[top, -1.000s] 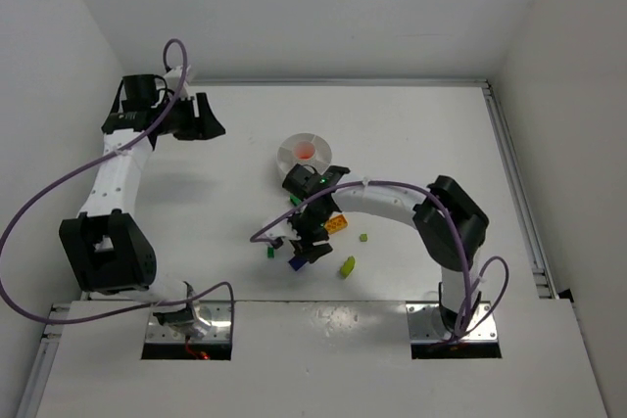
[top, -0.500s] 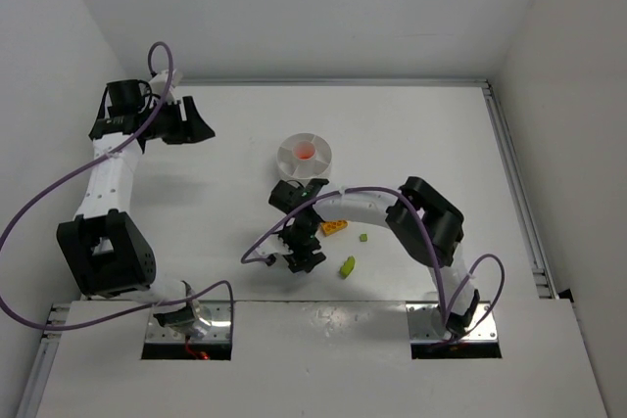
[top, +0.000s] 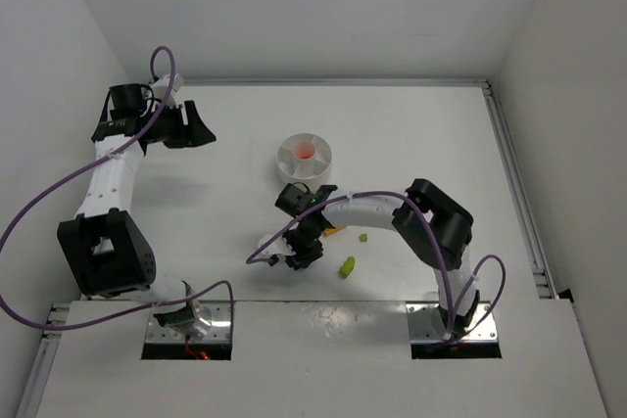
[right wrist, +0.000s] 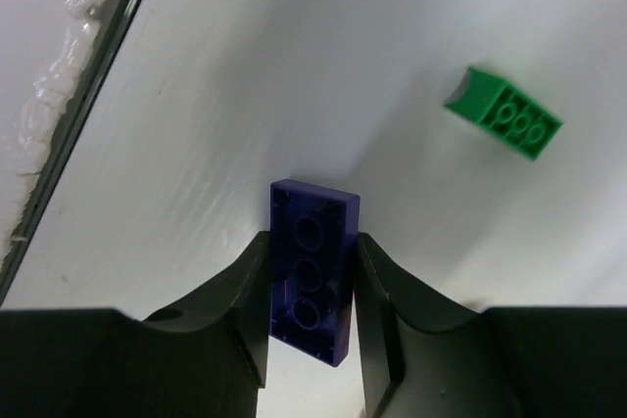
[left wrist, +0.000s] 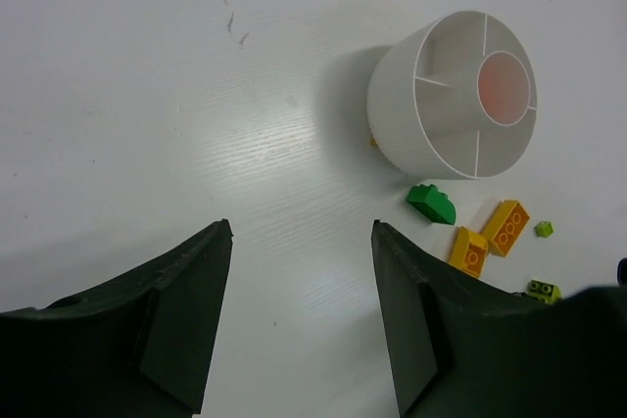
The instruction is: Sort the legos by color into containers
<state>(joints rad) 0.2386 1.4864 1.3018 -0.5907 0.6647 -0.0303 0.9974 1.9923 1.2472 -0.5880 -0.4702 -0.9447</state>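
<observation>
Near the table's (top: 421,134) front edge, the right gripper (right wrist: 312,286) has narrowed from its wider spread of a second ago and now pinches the dark purple brick (right wrist: 315,212) by its long sides, with a green brick (right wrist: 505,116) lying apart from it. Farther back, the white dish (left wrist: 407,129) shows something red-orange (top: 306,151) in its centre well. Beyond it, to the left, the left gripper (left wrist: 301,232) hovers with its fingers apart and empty, having shifted slightly leftward.

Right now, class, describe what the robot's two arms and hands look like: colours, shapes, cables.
Both arms are alike. The left arm and right arm have smooth white links between chunky black joints. A purple cable loops loosely along each. The left hand and right hand are black, each with two broad, tapering fingers.
</observation>
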